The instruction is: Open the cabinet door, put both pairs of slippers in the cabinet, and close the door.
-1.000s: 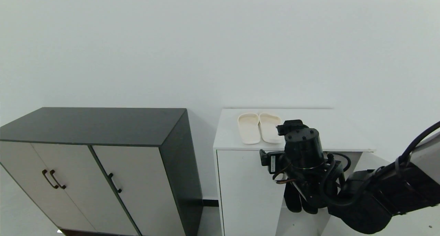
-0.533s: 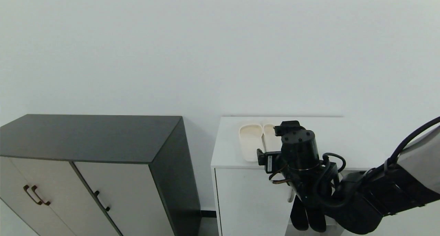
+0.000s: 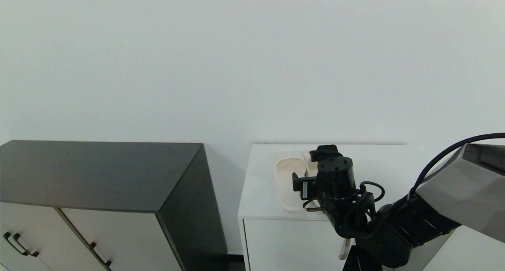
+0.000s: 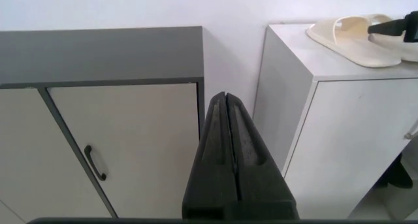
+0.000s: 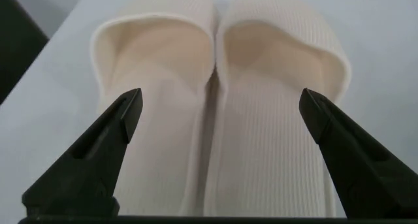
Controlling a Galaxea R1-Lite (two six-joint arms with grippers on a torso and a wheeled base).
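A pair of cream slippers (image 3: 287,176) lies side by side on top of the white cabinet (image 3: 260,192). My right arm's wrist (image 3: 335,176) hangs over that top, just above the pair. The right gripper (image 5: 222,101) is open, its black fingertips (image 5: 130,103) on either side of the slippers (image 5: 215,132) and close above them. The left gripper (image 4: 226,100) is shut on nothing, in front of the dark-topped cabinet (image 4: 124,145), whose door is shut. The cream slippers (image 4: 353,36) lie farther off, on the white cabinet (image 4: 339,119).
The dark-topped cabinet (image 3: 98,172) stands left of the white one, with a narrow gap between them. Its pale doors carry dark handles (image 3: 98,255). A dark shape (image 3: 357,261) sits low at the white cabinet's front, half hidden by my right arm. A plain wall stands behind.
The head camera has shifted, so both cabinets sit lower in the picture. My right wrist has gone from in front of the white cabinet's edge to over its top, by the slippers.
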